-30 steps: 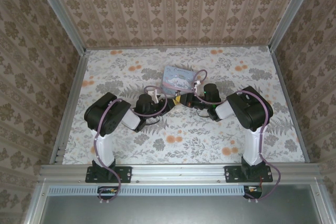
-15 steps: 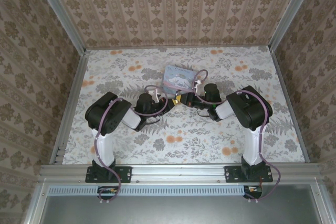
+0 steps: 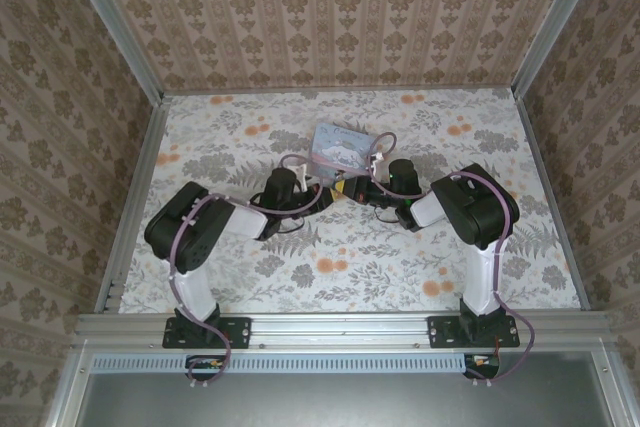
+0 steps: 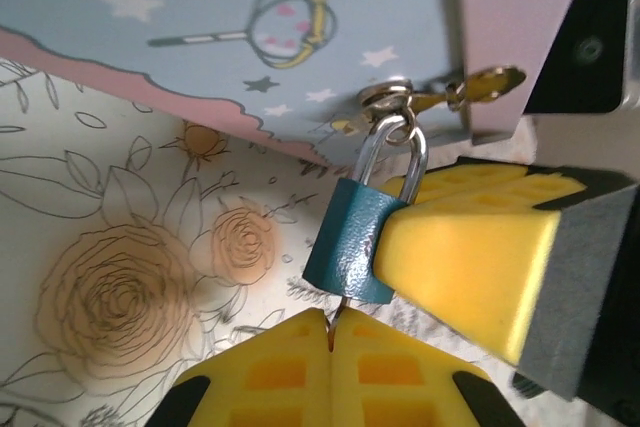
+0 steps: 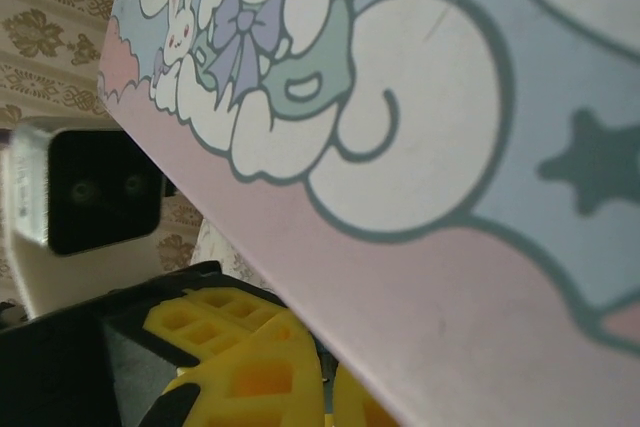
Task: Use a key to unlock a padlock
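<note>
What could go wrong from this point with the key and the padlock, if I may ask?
1. Only a thin sliver of the key shows between the shut fingers of the left gripper, just under the padlock; twisting may make it slip or bend.
2. The right gripper covers just one edge of the padlock, which might swivel out.
3. The shackle hangs in the hasp of the tin; pulling could drag the tin.

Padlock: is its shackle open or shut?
Looks shut: the padlock hangs from the tin by its shackle, both legs running down to the body; one end hides behind a yellow finger.
</note>
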